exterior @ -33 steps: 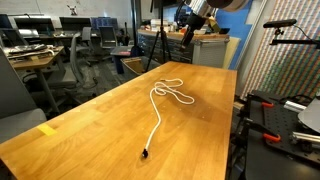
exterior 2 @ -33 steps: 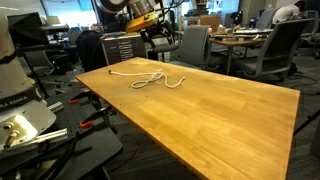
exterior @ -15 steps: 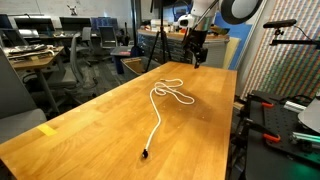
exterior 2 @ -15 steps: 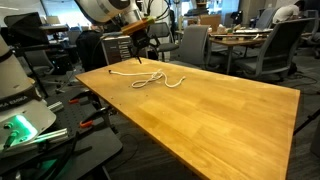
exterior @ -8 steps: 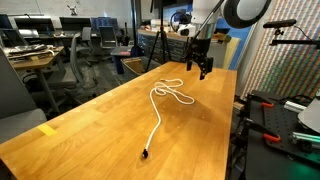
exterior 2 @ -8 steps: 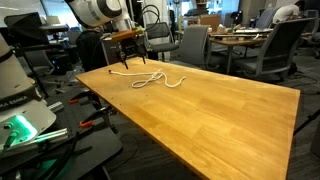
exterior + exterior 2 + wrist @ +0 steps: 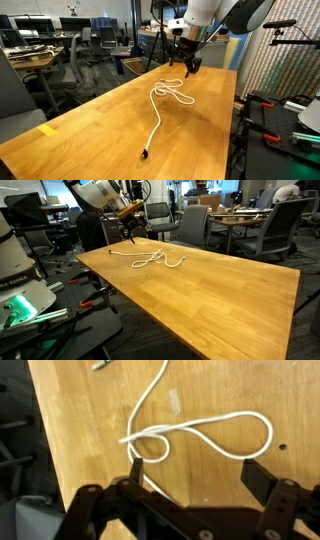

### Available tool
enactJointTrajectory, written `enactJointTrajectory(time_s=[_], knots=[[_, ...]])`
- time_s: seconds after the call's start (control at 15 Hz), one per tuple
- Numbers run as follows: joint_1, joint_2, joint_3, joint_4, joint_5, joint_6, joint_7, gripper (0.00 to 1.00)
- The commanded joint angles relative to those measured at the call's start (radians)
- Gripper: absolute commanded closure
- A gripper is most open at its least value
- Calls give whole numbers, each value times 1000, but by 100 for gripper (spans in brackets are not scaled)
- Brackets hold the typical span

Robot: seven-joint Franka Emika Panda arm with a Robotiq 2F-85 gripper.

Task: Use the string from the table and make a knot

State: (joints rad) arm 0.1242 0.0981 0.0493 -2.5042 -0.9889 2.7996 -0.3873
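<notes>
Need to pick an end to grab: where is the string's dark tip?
In an exterior view the dark tip lies on the table near its front edge, right of the yellow tape mark, far from the loops below the tool.

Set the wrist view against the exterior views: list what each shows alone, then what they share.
Only the wrist view: close up, the string crossing itself into a loop, seen between the gripper's open fingers.
Only the exterior views: the string's full run to its dark tip, the yellow tape mark, the robot arm and office chairs.
Shared: the string lying unheld on the table, with the open gripper above its looped end.
</notes>
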Motion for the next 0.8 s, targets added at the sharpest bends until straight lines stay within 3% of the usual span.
enactJointTrajectory(time_s=[0.0,0.2,0.27,0.47,0.73], knots=[[29,153,77,99,183,-8,-144,0],[-18,279,237,201,466,-182,-335,0],[-1,305,246,241,534,-214,-394,0],[64,362,198,334,463,-160,-381,0],[88,430,142,419,404,-113,-374,0]])
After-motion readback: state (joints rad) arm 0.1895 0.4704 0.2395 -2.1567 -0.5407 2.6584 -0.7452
